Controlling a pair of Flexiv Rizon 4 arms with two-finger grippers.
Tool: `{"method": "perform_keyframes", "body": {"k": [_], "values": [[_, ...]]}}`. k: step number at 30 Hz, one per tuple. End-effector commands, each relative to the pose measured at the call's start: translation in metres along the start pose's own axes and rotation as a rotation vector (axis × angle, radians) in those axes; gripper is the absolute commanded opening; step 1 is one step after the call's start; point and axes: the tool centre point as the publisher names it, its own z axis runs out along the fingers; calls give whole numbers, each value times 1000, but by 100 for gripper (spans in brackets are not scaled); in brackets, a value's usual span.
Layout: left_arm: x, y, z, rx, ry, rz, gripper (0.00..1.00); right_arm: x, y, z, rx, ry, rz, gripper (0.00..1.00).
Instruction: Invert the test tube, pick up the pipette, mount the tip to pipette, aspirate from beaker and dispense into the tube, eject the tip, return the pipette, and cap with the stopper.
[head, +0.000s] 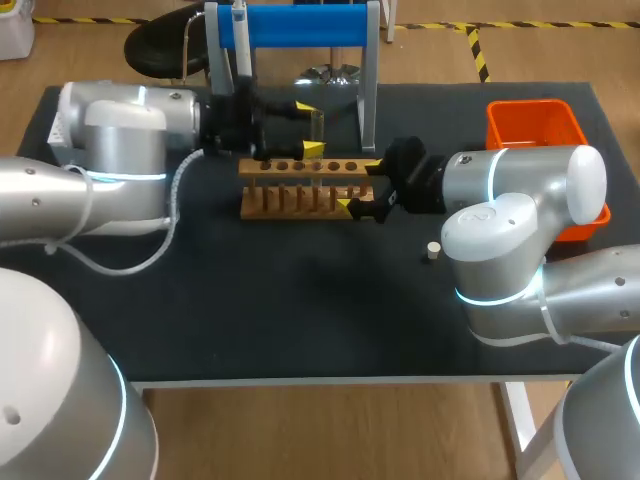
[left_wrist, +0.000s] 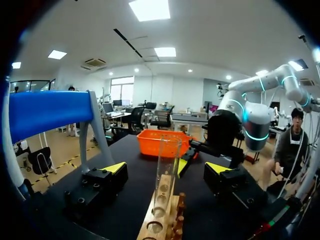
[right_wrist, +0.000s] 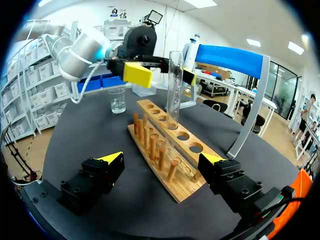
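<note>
There was one glass test tube (left_wrist: 167, 165), one wooden rack (head: 300, 195), one beaker (right_wrist: 116, 100), one stopper (head: 432, 251) lying on the table and one orange bin (head: 530, 125), with two grippers at the rack. The tube stood upright in a hole of the rack, between the spread fingers of the left gripper (head: 310, 127), which flanked it without clasping it. The right gripper (head: 358, 186) was released too, its fingers apart at the rack's near end, holding nothing.

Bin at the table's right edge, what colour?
The bin is plain orange; head view shows it best.
</note>
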Motion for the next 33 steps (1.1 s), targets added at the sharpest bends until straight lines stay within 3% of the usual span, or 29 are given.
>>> {"method": "perform_keyframes", "body": {"k": [1,5,27,33], "values": [[29,-18,-49,-73,-73,-19,100,0,0,1,0,-1,0,100],[54,-28,-103,-113,-149,-72,100,0,0,1,0,-1,0,100],[54,-28,-103,-113,-149,-72,100,0,0,1,0,-1,0,100],[38,-9,-186,-146,-370,-139,100,0,0,1,0,-1,0,100]]}}
